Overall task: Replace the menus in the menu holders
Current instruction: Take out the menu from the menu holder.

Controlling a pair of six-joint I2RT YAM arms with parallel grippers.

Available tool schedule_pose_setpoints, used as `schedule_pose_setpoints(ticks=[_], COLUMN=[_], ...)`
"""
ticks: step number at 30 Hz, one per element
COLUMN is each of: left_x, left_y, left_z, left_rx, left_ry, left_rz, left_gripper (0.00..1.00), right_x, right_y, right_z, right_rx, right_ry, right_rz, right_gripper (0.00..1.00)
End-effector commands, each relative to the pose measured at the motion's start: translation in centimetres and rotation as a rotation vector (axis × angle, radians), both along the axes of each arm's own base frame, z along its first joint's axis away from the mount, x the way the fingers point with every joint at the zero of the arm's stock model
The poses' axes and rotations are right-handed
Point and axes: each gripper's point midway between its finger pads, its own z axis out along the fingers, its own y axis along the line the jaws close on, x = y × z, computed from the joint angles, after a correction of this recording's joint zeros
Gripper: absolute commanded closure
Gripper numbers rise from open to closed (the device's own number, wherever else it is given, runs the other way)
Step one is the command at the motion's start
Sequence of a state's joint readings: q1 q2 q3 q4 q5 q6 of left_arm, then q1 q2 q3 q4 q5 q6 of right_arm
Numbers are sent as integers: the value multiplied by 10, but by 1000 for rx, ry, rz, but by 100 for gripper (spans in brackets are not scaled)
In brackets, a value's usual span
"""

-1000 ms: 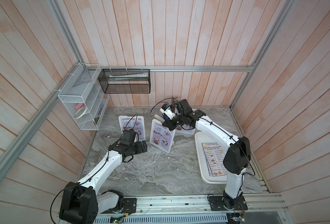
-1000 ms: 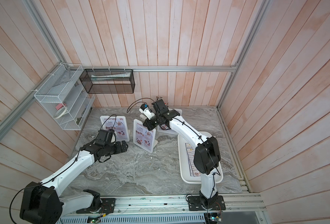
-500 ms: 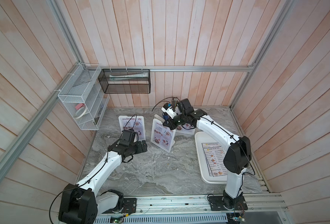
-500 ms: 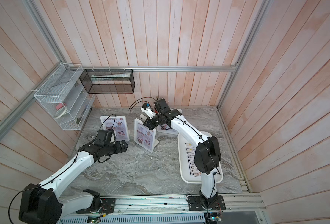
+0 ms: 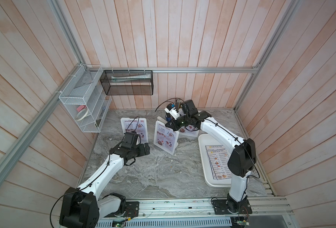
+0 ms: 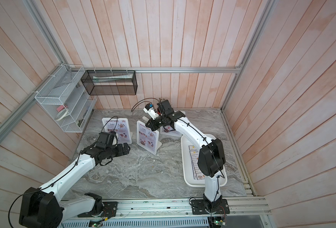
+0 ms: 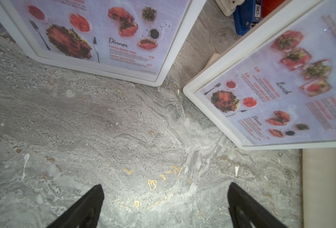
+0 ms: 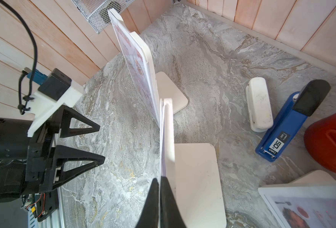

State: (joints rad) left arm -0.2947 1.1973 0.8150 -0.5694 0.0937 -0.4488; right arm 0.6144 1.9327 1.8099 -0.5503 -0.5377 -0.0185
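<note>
Three white menu holders stand at the back of the marble table, each with a red-headed menu: the left holder [image 5: 134, 130], the middle holder [image 5: 165, 137] and the right holder [image 5: 189, 131], which is partly behind my right arm. My right gripper [image 8: 159, 183] is shut on the top edge of the middle holder's menu [image 7: 281, 94]; in a top view the right gripper [image 5: 170, 125] sits over that holder. My left gripper [image 7: 165, 185] is open and empty, low over the table between the left and middle holders. DIM SUM INN menus [image 5: 218, 158] lie in the white tray [image 5: 202, 152].
Behind the holders lie a white stapler [image 8: 259, 104], a blue stapler [image 8: 287, 126] and a red object [image 8: 331, 142]. A white wire shelf [image 5: 84, 102] and a black mesh basket [image 5: 126, 83] hang on the back-left walls. My right arm reaches over the tray.
My right wrist has risen a little while staying shut on the middle menu's top edge. The left arm and the holders have hardly moved.
</note>
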Motion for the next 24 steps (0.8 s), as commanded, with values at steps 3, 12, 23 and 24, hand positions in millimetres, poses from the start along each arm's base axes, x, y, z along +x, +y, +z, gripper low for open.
schedule_pose_setpoints(ticks=[3, 12, 23, 24], left_x=[1, 2, 4, 4], left_y=[3, 6, 7, 7], left_z=[2, 10, 16, 15], left_rx=[4, 16, 23, 25], left_ry=[-9, -26, -36, -35], left_rz=[10, 20, 18, 18], left_gripper=[0, 0, 0, 0], right_x=[-1, 3, 4, 4], right_y=[-1, -8, -15, -16], right_z=[4, 25, 41, 39], right_rx=[14, 45, 75, 75], right_ry=[-1, -46, -74, -70], right_rz=[5, -26, -38, -35], right_gripper=[96, 100, 100, 100])
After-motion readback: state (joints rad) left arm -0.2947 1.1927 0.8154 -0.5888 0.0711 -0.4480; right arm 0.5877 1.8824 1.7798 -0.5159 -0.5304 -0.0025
